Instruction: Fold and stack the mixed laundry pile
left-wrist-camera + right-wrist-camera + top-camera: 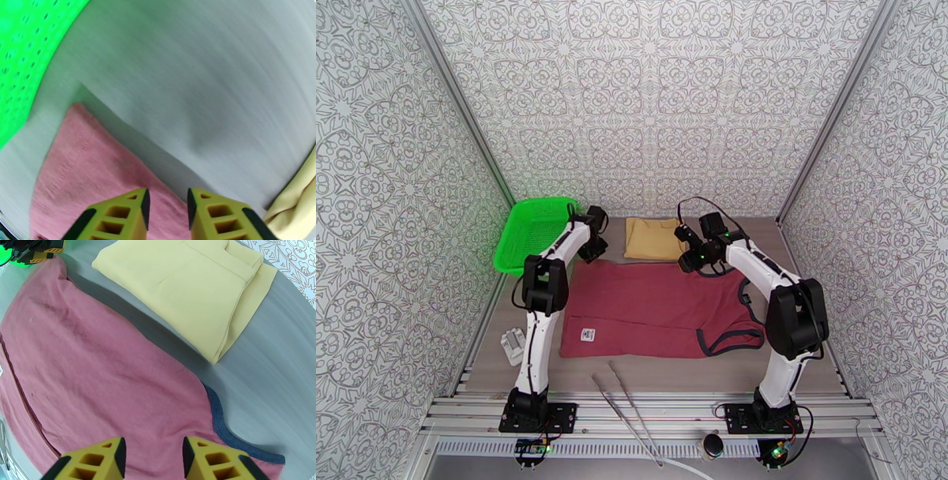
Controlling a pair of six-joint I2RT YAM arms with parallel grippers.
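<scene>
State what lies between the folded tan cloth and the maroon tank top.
A narrow strip of bare grey table lies there: the tan cloth and the maroon tank top lie apart, not touching. The right wrist view shows this best.

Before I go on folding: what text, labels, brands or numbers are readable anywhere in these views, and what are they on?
Nothing can be read as words.
White label on the maroon tank top: dark marks, too small to read.
Tan cloth: no text visible.
Green basket: no text visible.
Small white object near the left arm's base: too small to tell.
</scene>
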